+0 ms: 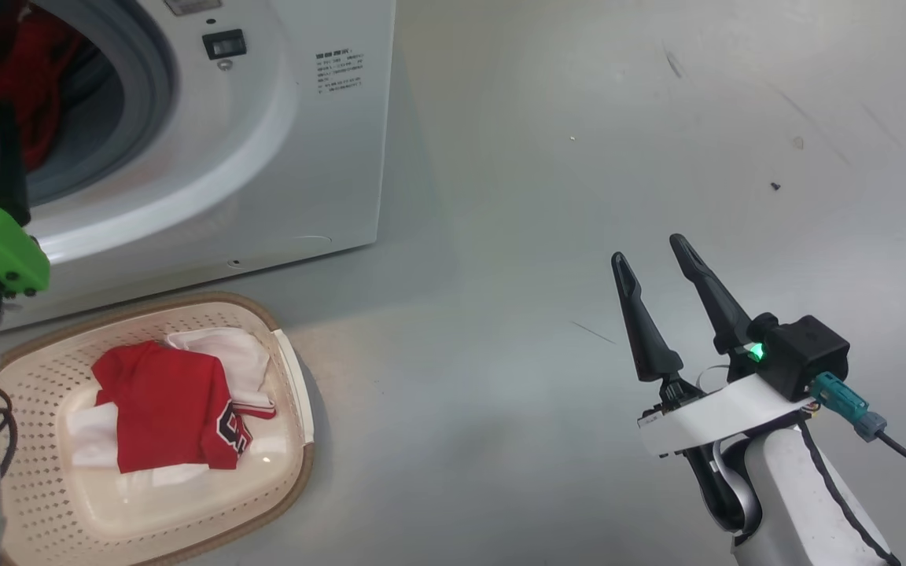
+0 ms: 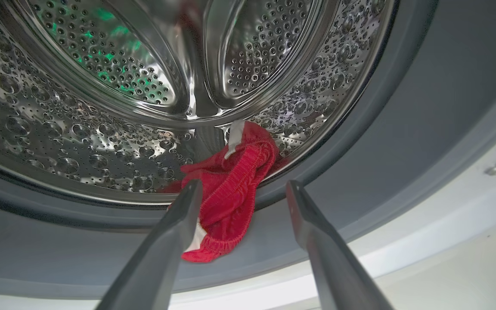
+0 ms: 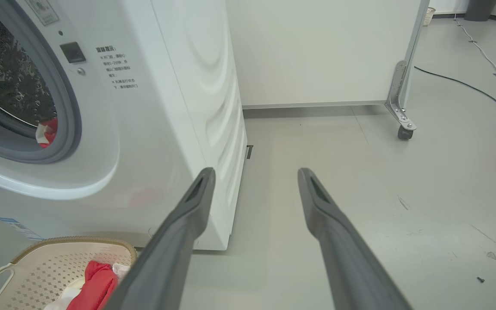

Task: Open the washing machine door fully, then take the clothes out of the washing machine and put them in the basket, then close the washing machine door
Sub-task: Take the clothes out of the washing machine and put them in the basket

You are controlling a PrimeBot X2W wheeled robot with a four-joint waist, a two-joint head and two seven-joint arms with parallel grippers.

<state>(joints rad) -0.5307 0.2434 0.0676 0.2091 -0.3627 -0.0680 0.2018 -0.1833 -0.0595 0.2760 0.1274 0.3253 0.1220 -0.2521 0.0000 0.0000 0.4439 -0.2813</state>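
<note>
Grey smooth floor (image 1: 547,236) runs out before us, scuffed here and there, with the washing machine (image 1: 327,157) standing white at our left and a white partition (image 3: 317,51) on a castor behind it. At the machine's foot sits the basket (image 1: 36,503), cream and perforated with a brown rim, and in it lies a red jersey (image 1: 170,409) with white panels and a dark print at one corner, crumpled toward the basket's middle.

Looking along our left arm, we see the steel drum (image 2: 80,129), dimpled and full of holes, ringed by the grey gasket (image 2: 381,150). One red garment (image 2: 230,193) is there, a piece with a gathered elastic band and a white tag at its top. It hangs over the drum's lip and onto the gasket. In the left wrist view its long axis slants from upper right, inside the drum, down to lower left, where its folded end with a bit of white rests on the rubber.

Our left gripper (image 2: 243,185) is spread wide, its fingers apart and holding nothing. The garment lies between them and just past the tips, nearer the left-hand finger, which overlaps its lower end in that view; we cannot tell whether they touch.

Our right gripper (image 1: 648,249) is also spread and empty, raised over bare floor, well apart from the machine and the basket.
</note>
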